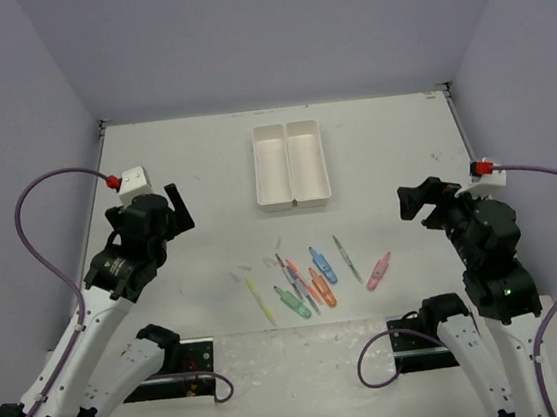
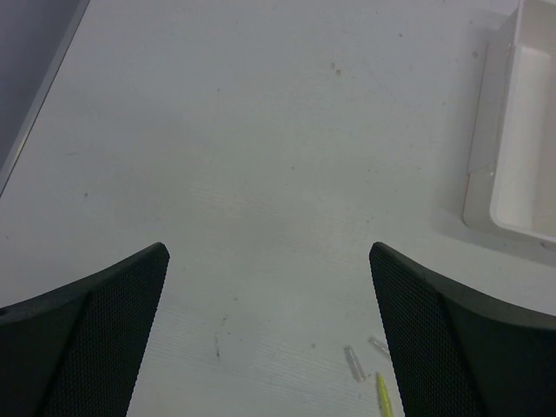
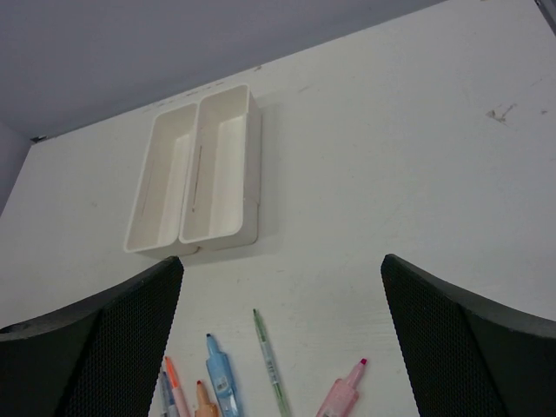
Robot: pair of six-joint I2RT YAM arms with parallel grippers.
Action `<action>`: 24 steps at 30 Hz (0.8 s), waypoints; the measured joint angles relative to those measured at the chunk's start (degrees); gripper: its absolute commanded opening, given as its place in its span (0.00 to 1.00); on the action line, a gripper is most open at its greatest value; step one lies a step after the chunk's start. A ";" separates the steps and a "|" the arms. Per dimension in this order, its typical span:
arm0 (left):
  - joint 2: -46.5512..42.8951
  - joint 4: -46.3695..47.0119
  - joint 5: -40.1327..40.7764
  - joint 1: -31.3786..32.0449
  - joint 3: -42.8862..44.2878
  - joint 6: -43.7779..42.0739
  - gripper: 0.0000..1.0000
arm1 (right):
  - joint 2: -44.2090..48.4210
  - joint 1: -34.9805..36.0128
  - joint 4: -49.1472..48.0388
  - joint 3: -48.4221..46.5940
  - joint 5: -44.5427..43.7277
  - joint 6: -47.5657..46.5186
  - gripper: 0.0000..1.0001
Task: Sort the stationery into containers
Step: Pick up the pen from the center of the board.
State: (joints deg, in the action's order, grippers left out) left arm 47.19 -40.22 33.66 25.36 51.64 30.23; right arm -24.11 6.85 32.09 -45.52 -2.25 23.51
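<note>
The stationery lies in a loose cluster at the table's near middle: a yellow pen (image 1: 260, 300), a green highlighter (image 1: 292, 301), an orange highlighter (image 1: 322, 287), a blue highlighter (image 1: 323, 264), a thin green pen (image 1: 347, 258) and a pink highlighter (image 1: 378, 271). The right wrist view shows the blue highlighter (image 3: 219, 375), green pen (image 3: 269, 365) and pink highlighter (image 3: 342, 393). The white two-compartment tray (image 1: 290, 164) stands empty behind them and also shows in the right wrist view (image 3: 195, 170). My left gripper (image 1: 177, 208) is open, left of the cluster. My right gripper (image 1: 414, 200) is open, right of it.
Clear pen caps (image 2: 354, 362) and the yellow pen's tip (image 2: 382, 393) lie near my left gripper's right finger. The tray's corner (image 2: 521, 139) shows at the left wrist view's right edge. Purple walls enclose the table on three sides.
</note>
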 measured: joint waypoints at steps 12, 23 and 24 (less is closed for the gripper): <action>-1.64 0.48 -1.26 0.00 -0.29 -1.05 1.00 | -1.54 0.04 -5.49 4.11 12.56 -0.09 0.99; -0.71 0.82 -4.57 -0.02 -1.06 -2.56 1.00 | -36.60 17.44 -1.11 0.85 8.71 0.60 0.84; -0.70 0.87 -4.83 -0.02 -1.07 -2.66 1.00 | -38.45 18.60 -0.13 0.69 7.09 0.69 0.80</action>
State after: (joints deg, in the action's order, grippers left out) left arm 46.49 -39.35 28.83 25.34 50.57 27.57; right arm -62.56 25.45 31.96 -44.82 4.84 24.20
